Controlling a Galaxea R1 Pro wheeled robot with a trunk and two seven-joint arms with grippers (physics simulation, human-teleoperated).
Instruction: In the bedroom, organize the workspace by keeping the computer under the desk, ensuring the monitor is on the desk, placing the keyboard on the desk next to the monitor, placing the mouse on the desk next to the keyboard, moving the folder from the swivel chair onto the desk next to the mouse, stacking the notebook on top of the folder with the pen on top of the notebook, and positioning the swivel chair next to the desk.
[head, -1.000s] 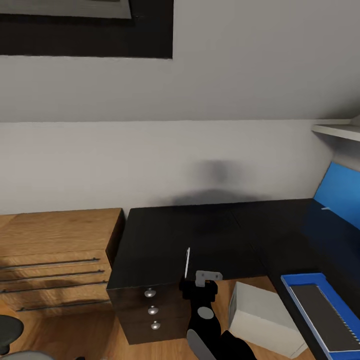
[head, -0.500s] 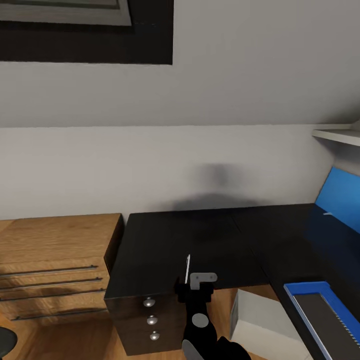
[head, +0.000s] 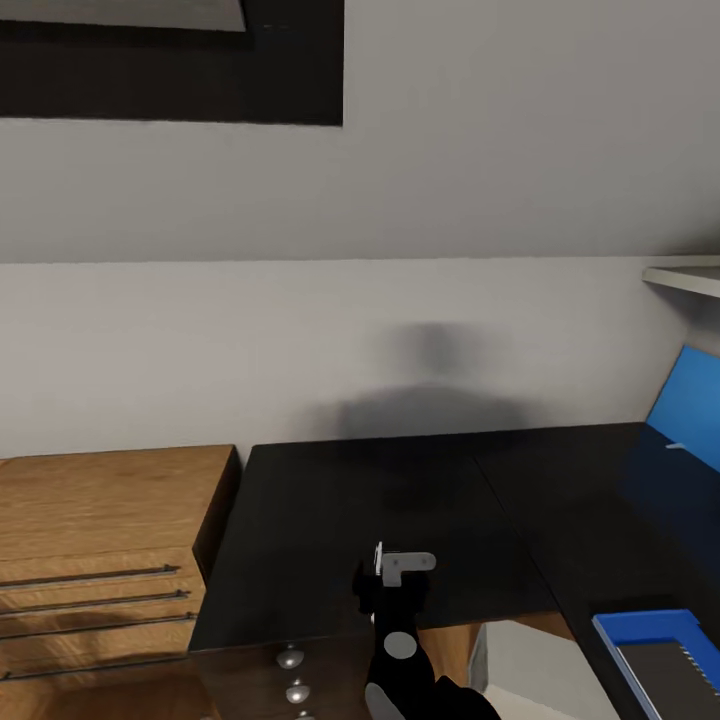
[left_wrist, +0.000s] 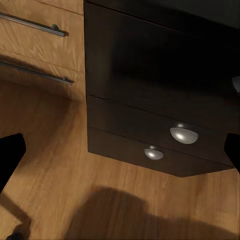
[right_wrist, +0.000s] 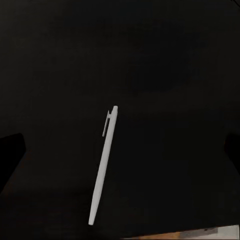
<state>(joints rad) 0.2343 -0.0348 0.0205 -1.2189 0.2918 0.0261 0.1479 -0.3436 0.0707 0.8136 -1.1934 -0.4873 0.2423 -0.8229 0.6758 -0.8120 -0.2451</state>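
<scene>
At the lower middle of the head view: my right gripper (head: 398, 572) hangs over the front part of the black desk (head: 330, 510), arm rising from the bottom edge.
Right gripper state: spread wide; in the right wrist view my dark fingertips (right_wrist: 11, 150) sit at the far left and right edges with nothing between them but the pen on the desk top.
Pen: a slim white pen (right_wrist: 103, 165) lies flat on the desk, running from the lower middle up toward the centre of the right wrist view, clip end uppermost. In the head view a sliver of it (head: 377, 559) peeks out just left of my gripper's grey bracket.
Pen relative to gripper: below and between my spread fingers, somewhat left of midway, not touched by either.
Why I am held so: I judge this stance suits a straight descent, with the fingers set across the pen's length to pinch it from both sides.
Left gripper state: also wide apart; dark fingertips (left_wrist: 10, 157) sit at both side edges of the left wrist view, holding nothing.
Left gripper surroundings: it looks at the desk's dark drawer unit (left_wrist: 150, 90) with round silver knobs (left_wrist: 183, 134), above wooden floor (left_wrist: 65, 180).
Notebook: a dark notebook on a bright blue folder (head: 657, 625) shows at the lower right corner of the head view.
Dresser: a light wooden dresser (head: 100, 540) stands at the lower left, just beside the desk.
</scene>
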